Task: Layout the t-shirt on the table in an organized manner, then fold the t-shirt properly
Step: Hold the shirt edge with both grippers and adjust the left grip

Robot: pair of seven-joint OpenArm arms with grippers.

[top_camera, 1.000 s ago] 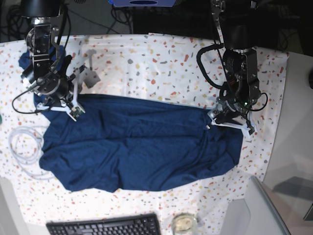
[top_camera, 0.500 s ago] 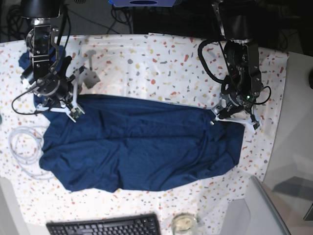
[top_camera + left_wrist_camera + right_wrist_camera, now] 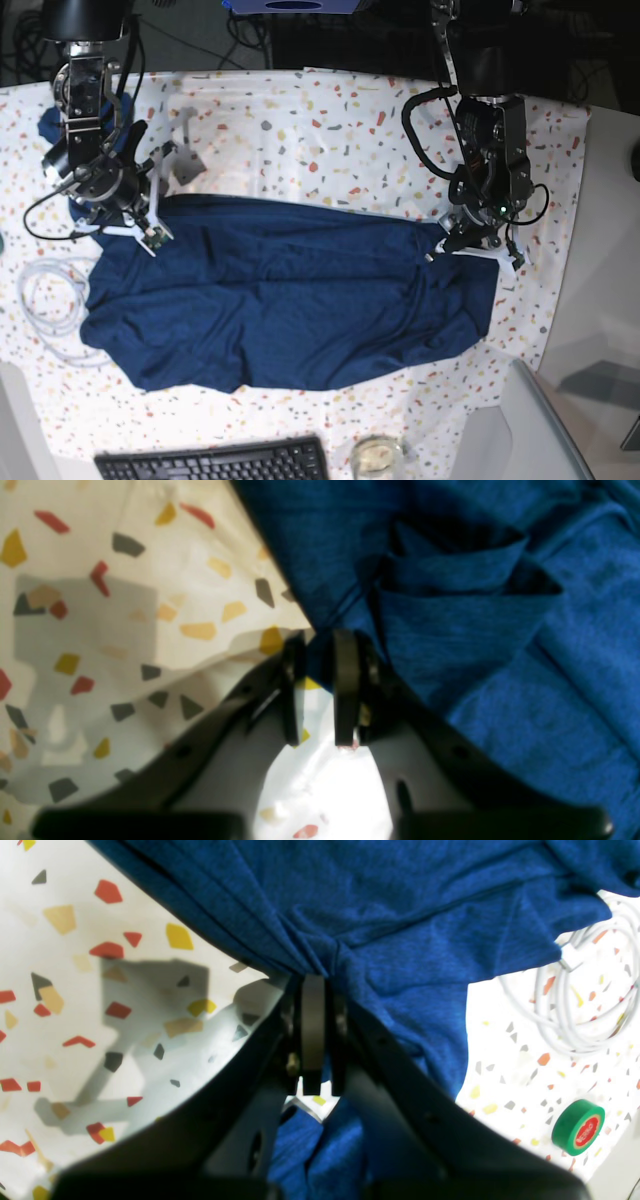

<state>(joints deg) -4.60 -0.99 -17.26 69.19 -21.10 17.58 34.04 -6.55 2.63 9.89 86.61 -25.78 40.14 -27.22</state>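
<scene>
A white cloth flecked with red, yellow and grey terrazzo-like chips covers the table (image 3: 330, 120), and dark cables and equipment fill the background beyond its far edge. Nearest the camera in the base view lie a black keyboard (image 3: 212, 464) and a small round glass dish (image 3: 376, 456) at the table's front edge. Past them the plain navy-blue short-sleeved t-shirt (image 3: 290, 300) is spread wide across the middle of the table, rumpled with long creases. A coil of white cable (image 3: 48, 300) lies just beside its edge, and the right wrist view also shows a roll of green tape (image 3: 577, 1126) near that cable.

At the shirt's far edge, the right gripper (image 3: 312, 990) has its jaws pressed fully together on a gathered pinch of blue fabric. The left gripper (image 3: 320, 655) sits at the other far corner; its jaws stand narrowly apart with a fold of the shirt's edge between them.
</scene>
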